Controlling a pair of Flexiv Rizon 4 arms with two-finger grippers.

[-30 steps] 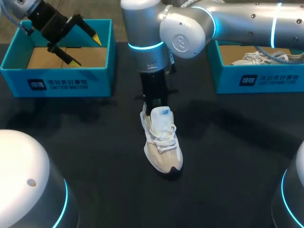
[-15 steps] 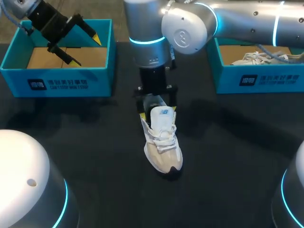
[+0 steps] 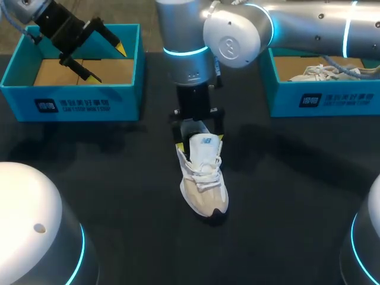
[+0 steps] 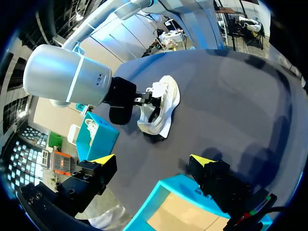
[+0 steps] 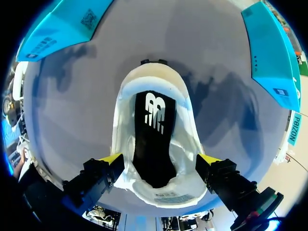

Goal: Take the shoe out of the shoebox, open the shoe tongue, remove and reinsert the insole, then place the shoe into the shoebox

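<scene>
Our right gripper (image 5: 161, 160) has its fingers released, one yellow tip on either side of the heel collar of the shoe (image 3: 203, 178), straddling it (whether they touch it we cannot tell). We see the black insole (image 5: 153, 130) lying inside. Our left gripper (image 3: 107, 62) is spread too, with nothing between its fingers, hanging over the left shoebox (image 3: 71, 107) at the table's far left corner; the box's brown floor shows. The right shoebox (image 3: 320, 98), at the far right corner, holds a second white shoe (image 3: 323, 72). The shoe stands upright mid-table, long axis far-to-near, heel toward the far edge, toe toward the near edge and angled slightly right. The tongue (image 3: 202, 145) is lifted. The table (image 3: 285, 196) is plain black.
</scene>
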